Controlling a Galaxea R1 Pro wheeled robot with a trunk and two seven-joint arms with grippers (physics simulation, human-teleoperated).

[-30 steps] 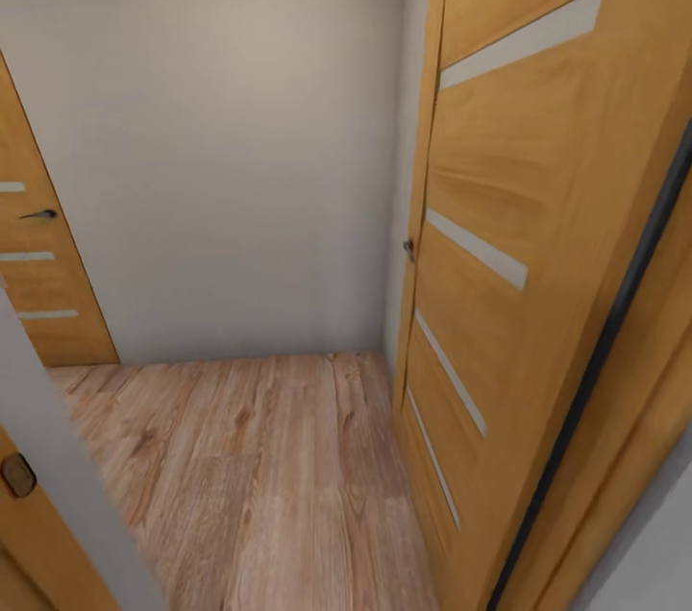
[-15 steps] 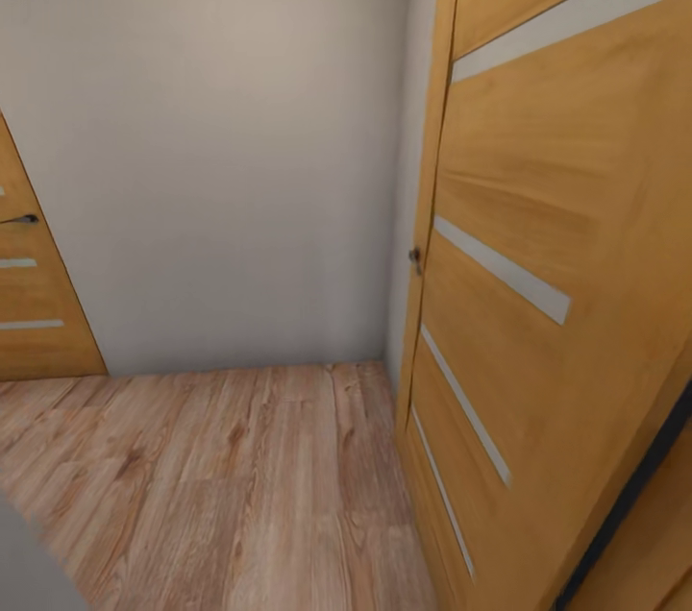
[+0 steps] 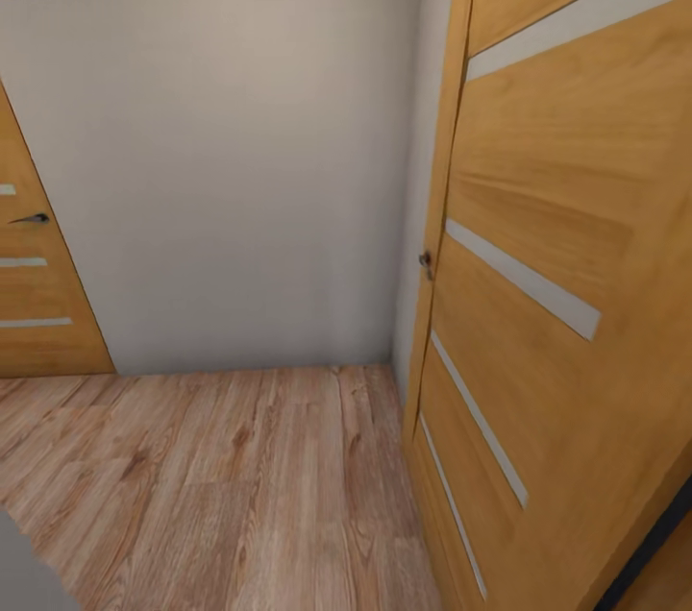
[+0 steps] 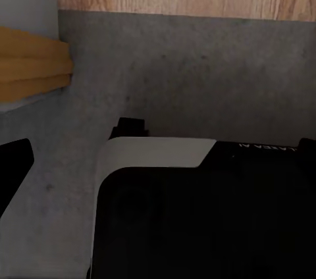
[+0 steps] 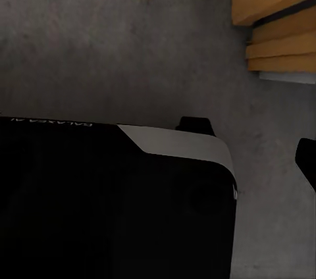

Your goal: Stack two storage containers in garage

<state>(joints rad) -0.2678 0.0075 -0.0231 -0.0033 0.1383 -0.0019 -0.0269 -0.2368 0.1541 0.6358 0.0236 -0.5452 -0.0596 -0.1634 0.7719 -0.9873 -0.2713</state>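
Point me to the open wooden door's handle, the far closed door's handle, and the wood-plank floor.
Open wooden door's handle (image 3: 425, 262), head view, knob at door edge.
Far closed door's handle (image 3: 32, 219), head view, lever.
Light wood-plank floor (image 3: 231, 486), head view, bare middle.

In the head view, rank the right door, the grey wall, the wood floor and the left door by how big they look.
1. Grey wall and right door: look alike, and the door's nearness inflates it, so unranked.
2. Wood floor.
3. Left door, mostly cut off.

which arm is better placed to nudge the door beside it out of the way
Right, probably. The wooden door stands close along the robot's right side, with its latch near the corner. On the left there is wood floor, so the left arm would have to cross over.
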